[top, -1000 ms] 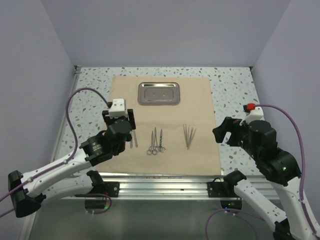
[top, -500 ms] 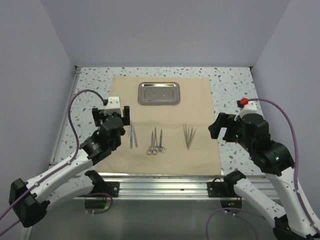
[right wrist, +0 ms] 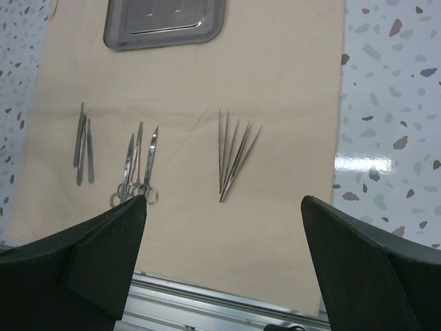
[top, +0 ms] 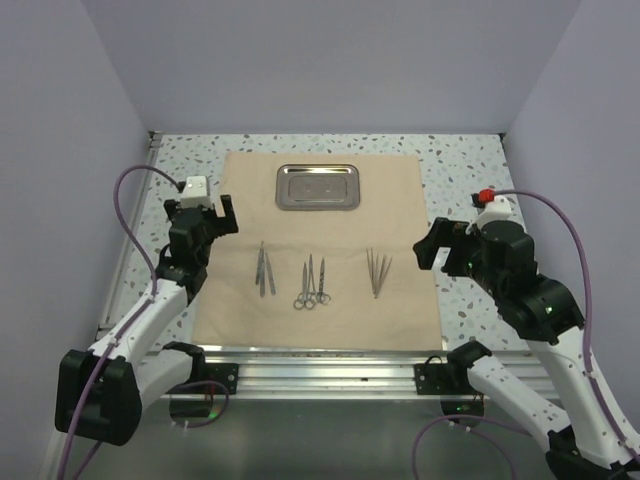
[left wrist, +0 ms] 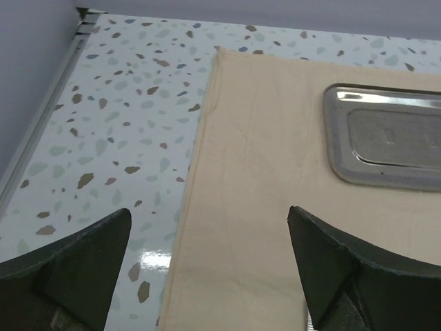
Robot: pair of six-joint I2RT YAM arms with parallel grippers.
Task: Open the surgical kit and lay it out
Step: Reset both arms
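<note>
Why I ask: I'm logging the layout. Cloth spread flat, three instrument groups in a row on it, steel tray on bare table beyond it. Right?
No: the steel tray lies on the cloth, near its far edge, as the top view shows. The rest stands.

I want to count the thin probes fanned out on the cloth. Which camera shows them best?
The right wrist view: the probes lie large, spread and unblocked. The top external view shows the same probes small, with tips merging. The left wrist view misses them.
</note>
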